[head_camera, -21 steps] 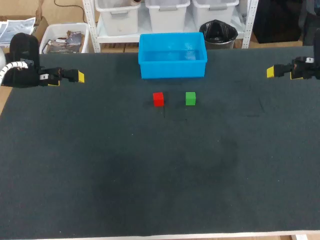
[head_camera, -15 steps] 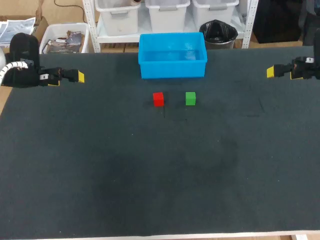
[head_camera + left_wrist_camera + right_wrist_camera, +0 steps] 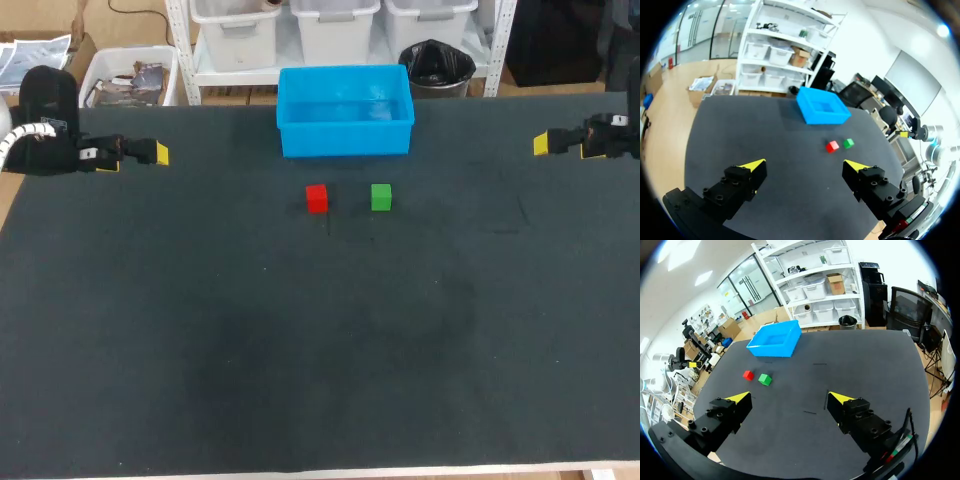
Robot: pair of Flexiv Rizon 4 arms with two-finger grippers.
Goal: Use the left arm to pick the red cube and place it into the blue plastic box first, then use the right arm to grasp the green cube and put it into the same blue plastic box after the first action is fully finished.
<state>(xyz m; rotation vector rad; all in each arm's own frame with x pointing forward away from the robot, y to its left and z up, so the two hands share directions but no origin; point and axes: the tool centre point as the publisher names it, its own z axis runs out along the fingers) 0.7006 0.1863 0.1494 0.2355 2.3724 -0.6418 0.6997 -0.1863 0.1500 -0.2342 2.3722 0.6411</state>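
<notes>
The red cube (image 3: 317, 198) and the green cube (image 3: 381, 197) sit side by side on the black table, just in front of the blue plastic box (image 3: 345, 110), which looks empty. My left gripper (image 3: 152, 154) hovers open at the far left of the table, well away from the cubes. My right gripper (image 3: 545, 144) hovers open at the far right. In the left wrist view the red cube (image 3: 832, 146), green cube (image 3: 848, 143) and box (image 3: 822, 105) lie far ahead of the open gripper (image 3: 807, 167). The right wrist view shows the green cube (image 3: 764, 379), red cube (image 3: 748, 375) and box (image 3: 775, 340) ahead of its open gripper (image 3: 790, 399).
The black table mat (image 3: 300, 340) spreads wide in front of the cubes. The box stands at the table's back edge.
</notes>
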